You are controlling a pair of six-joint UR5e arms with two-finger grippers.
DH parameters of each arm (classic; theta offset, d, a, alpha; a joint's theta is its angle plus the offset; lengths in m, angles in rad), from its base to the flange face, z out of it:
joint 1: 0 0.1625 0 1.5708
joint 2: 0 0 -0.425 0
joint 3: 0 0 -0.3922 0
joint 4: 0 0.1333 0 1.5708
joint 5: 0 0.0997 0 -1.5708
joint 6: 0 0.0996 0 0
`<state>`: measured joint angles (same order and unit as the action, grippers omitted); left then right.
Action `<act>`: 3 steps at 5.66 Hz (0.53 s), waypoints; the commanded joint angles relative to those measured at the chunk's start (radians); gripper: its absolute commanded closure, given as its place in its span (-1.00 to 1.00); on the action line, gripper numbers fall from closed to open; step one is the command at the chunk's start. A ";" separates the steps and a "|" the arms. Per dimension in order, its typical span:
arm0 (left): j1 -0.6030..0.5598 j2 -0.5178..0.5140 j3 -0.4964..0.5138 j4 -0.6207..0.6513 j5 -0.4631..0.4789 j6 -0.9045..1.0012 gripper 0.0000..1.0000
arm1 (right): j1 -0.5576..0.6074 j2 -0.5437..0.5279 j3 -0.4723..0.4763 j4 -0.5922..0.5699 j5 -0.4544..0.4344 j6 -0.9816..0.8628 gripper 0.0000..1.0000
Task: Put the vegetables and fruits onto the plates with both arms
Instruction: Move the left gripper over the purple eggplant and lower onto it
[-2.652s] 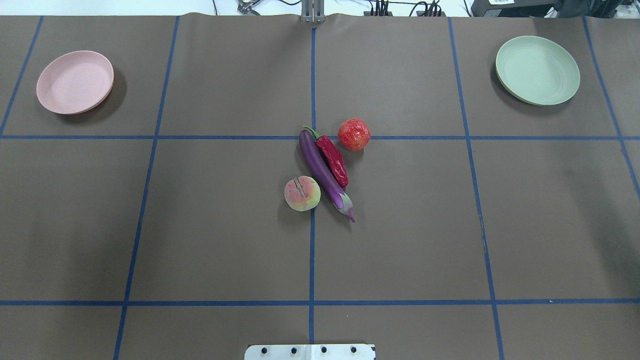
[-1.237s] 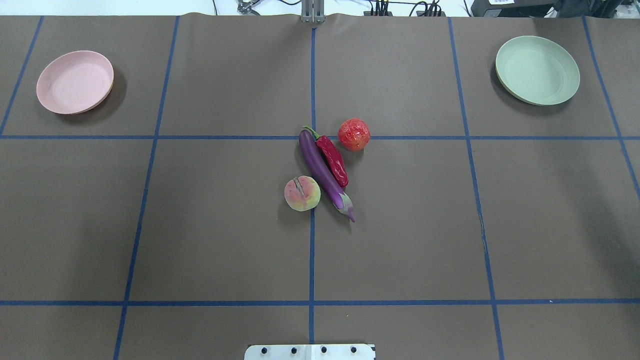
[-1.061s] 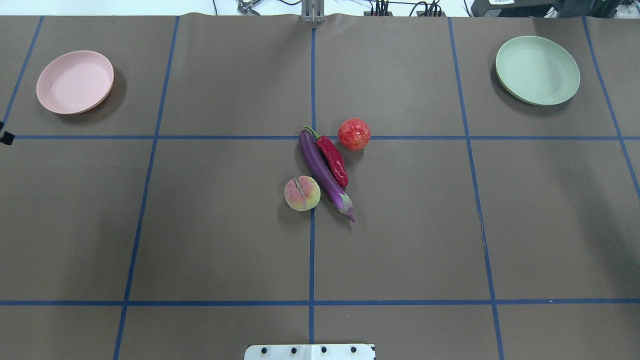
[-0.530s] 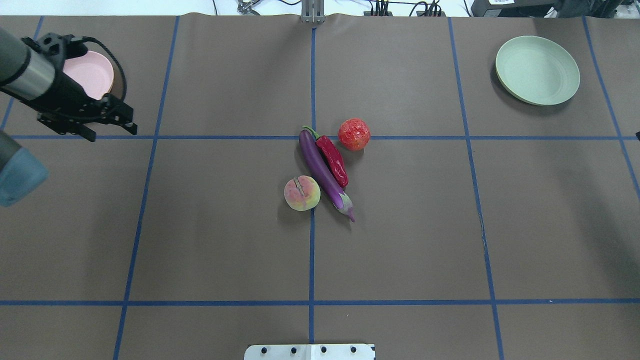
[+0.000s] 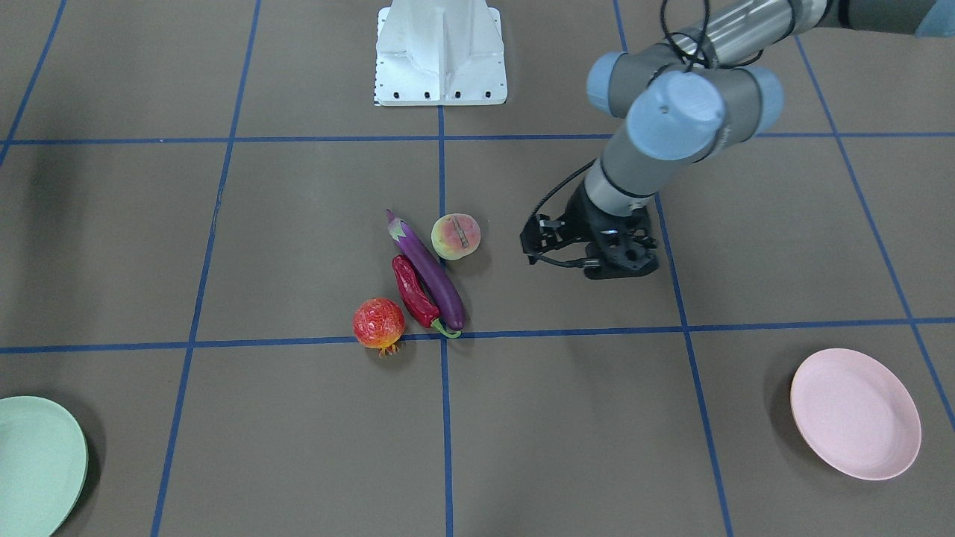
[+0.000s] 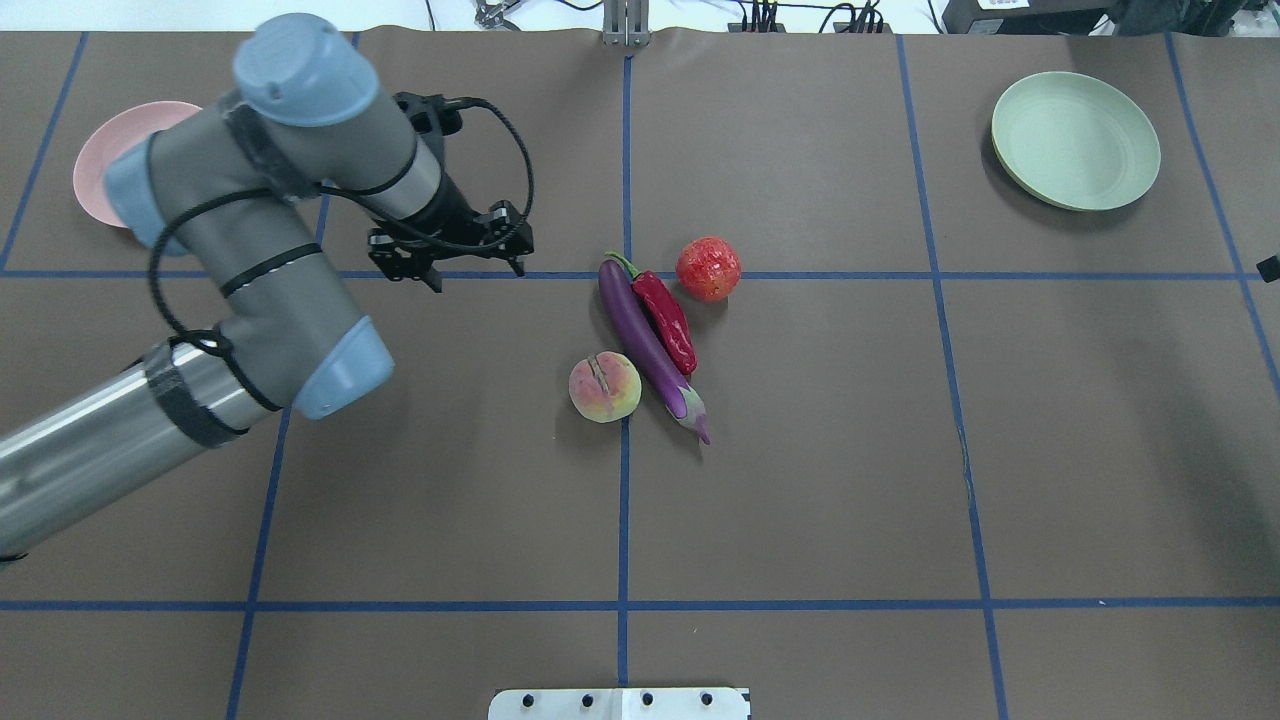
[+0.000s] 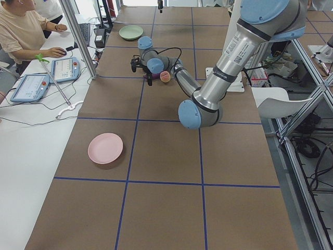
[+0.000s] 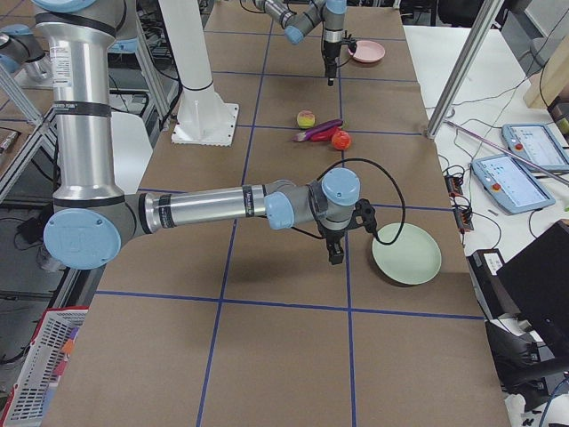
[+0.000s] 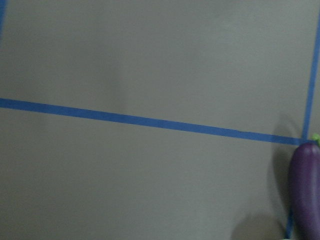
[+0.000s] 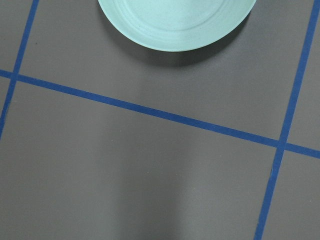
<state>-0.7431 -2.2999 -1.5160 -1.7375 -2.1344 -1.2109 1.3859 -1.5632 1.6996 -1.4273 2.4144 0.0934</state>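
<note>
The purple eggplant (image 6: 645,350) and the red chili (image 6: 668,322) lie side by side at the table's middle. The pomegranate (image 6: 708,268) is behind them and the peach (image 6: 604,387) is at their near left. My left gripper (image 6: 478,275) hangs open and empty, left of the eggplant's far end, which shows in the left wrist view (image 9: 306,190). The pink plate (image 6: 100,165) at the far left is partly hidden by my left arm. The green plate (image 6: 1075,140) is at the far right. My right gripper (image 8: 336,251) hovers beside it, open.
The white robot base (image 5: 440,52) stands at the table's near edge. Blue tape lines grid the brown table. A person (image 7: 21,31) sits at a side desk with tablets beyond the far edge.
My left arm has swung in from the left edge toward the middle, past the pink plate. A bit of my right gripper now shows at the right edge. The produce has not moved.
</note>
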 commanded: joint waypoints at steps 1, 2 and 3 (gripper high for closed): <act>0.046 -0.148 0.171 -0.011 0.054 0.022 -0.99 | -0.005 0.000 0.000 0.022 0.000 0.022 -1.00; 0.079 -0.218 0.244 -0.013 0.082 0.150 -0.96 | -0.007 0.000 0.000 0.022 0.000 0.022 -1.00; 0.099 -0.277 0.332 -0.043 0.082 0.174 -0.96 | -0.008 0.000 0.000 0.022 0.000 0.022 -1.00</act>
<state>-0.6661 -2.5182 -1.2633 -1.7600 -2.0608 -1.0811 1.3790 -1.5631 1.6995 -1.4057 2.4145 0.1146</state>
